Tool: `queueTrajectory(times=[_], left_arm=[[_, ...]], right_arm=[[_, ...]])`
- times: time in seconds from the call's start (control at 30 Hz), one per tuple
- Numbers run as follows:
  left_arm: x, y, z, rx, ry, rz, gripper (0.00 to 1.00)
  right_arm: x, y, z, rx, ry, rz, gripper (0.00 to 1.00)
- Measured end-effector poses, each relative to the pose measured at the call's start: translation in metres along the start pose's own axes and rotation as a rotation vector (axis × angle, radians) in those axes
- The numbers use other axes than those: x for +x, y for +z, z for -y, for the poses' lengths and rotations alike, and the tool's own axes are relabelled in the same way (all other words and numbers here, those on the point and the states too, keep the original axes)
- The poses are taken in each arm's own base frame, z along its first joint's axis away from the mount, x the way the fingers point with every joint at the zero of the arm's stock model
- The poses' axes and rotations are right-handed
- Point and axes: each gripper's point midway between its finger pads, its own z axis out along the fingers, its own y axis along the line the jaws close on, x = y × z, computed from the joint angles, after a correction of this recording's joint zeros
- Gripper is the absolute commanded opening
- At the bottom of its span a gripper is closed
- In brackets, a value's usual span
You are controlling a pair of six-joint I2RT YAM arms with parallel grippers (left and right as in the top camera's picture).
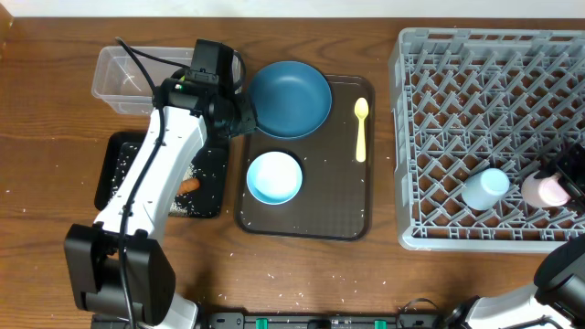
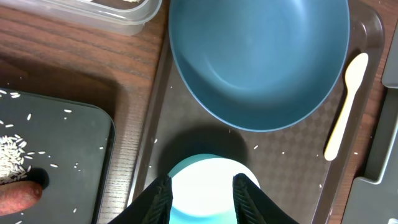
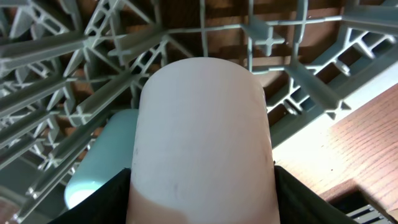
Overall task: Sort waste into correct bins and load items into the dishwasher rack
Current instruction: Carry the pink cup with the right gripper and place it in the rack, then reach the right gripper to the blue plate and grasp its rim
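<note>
Rack [image 1: 484,137]: grey, square, full of upright pegs, at the right of the worktop [image 1: 55,27].
Plate [image 1: 289,98]: dark blue, round, on the brown tray [image 1: 302,224].
Bowl [image 1: 274,177]: pale, white to light blue, on the same tray, just beside the plate.
Cups: blue cup [image 1: 484,187] and pink cup [image 1: 546,190], side by side inside the rack.
Spoon [image 1: 360,128]: yellow, on the tray, right of the plate.
Left fingers [image 2: 158,196]: apart, over the bowl.
Right fingers [image 3: 99,199]: clamped on the pink cup.

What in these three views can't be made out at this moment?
Overhead: the left arm covers the middle of the shallow black rectangular tray, hiding part of its contents.
Right wrist: the small pinkish cup fills the lower middle of the frame; the bottom edge cuts off the right pincer, so its grip cannot be told.
Left wrist: the bottom edge cuts off the round white bowl.
</note>
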Motion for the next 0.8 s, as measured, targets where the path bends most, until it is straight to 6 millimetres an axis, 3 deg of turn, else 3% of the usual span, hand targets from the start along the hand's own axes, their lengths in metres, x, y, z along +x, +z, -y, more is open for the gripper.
queueTrajectory(times=[0.23, 0.27, 0.33, 0.5, 0.8], left_arm=[[0.0001, 0.0000, 0.0000, 0.000, 0.000, 0.000, 0.36], [0.0000, 0.0000, -0.0001, 0.000, 0.000, 0.000, 0.36], [0.0000, 0.0000, 0.0000, 0.000, 0.000, 0.000, 0.36], [0.0001, 0.0000, 0.0000, 0.000, 0.000, 0.000, 0.36], [0.0001, 0.0000, 0.0000, 0.000, 0.000, 0.000, 0.36]], right_arm=[[0.0021, -0.0006, -0.0004, -0.003, -0.010, -0.009, 0.43], [0.0020, -0.0006, -0.0003, -0.002, -0.010, -0.008, 0.46], [0.0019, -0.0006, 0.0001, 0.000, -0.010, -0.008, 0.63], [0.0010, -0.0005, 0.0006, 0.003, -0.013, -0.004, 0.84], [-0.0020, -0.0006, -0.0001, 0.001, -0.019, 0.008, 0.83]])
